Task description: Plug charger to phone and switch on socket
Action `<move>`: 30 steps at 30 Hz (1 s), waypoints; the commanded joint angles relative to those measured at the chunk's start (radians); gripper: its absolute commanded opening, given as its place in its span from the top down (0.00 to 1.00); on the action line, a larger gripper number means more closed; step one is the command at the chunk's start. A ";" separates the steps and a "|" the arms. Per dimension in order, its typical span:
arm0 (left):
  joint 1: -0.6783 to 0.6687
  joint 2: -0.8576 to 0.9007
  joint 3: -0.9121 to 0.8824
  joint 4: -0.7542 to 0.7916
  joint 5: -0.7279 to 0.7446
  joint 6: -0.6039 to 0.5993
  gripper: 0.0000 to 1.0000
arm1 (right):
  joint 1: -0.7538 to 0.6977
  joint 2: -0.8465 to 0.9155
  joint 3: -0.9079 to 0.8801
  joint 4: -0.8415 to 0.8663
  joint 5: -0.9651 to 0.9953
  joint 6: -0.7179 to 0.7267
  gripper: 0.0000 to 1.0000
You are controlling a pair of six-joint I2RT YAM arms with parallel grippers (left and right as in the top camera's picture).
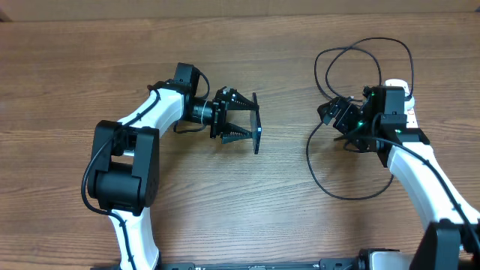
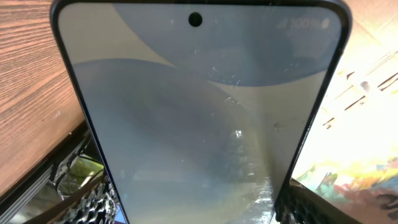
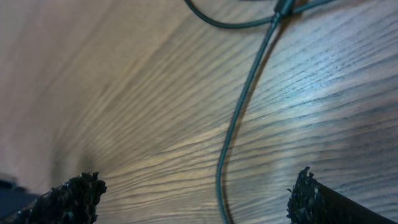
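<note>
My left gripper [image 1: 252, 120] is shut on the phone [image 1: 256, 146] and holds it on edge above the table's middle. In the left wrist view the phone's pale blue-grey screen [image 2: 199, 118] fills the frame between my fingers [image 2: 199, 214]. The charger's thin black cable [image 1: 330, 187] lies looped at the right. My right gripper [image 1: 339, 124] is open and empty, low over that cable. In the right wrist view the cable [image 3: 233, 130] runs between the open fingers [image 3: 193, 196], with a small connector [image 3: 283, 7] at the top. The white socket strip [image 1: 411, 116] is mostly hidden under the right arm.
Brown wooden table [image 1: 225, 202]. The cable's upper loops [image 1: 360, 46] lie behind the right gripper, towards the back edge. The left arm's base stands at the front left.
</note>
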 commanded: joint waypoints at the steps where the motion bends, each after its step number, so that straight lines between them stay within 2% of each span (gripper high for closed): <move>1: -0.004 0.007 0.000 0.033 0.046 -0.002 0.30 | 0.021 0.009 0.017 -0.010 0.009 -0.039 0.04; 5: -0.004 0.007 0.000 0.052 0.047 -0.003 0.30 | 0.103 -0.055 0.017 -0.076 0.009 -0.048 0.14; 10: -0.004 0.007 0.000 0.052 0.047 -0.004 0.31 | 0.252 -0.207 0.017 -0.138 0.046 -0.048 0.15; 17: -0.004 0.007 0.001 0.052 0.047 -0.008 0.30 | 0.553 -0.425 0.017 -0.222 0.307 -0.039 0.12; 21: -0.004 0.007 0.000 0.052 0.047 -0.007 0.30 | 0.723 -0.422 0.016 -0.203 0.494 -0.036 0.10; 25: -0.004 0.007 0.000 0.052 0.048 -0.007 0.30 | 0.847 -0.401 0.016 -0.138 0.570 -0.035 0.10; 30: -0.004 0.007 0.000 0.051 0.050 -0.007 0.30 | 0.892 -0.345 0.016 -0.072 0.696 -0.010 0.07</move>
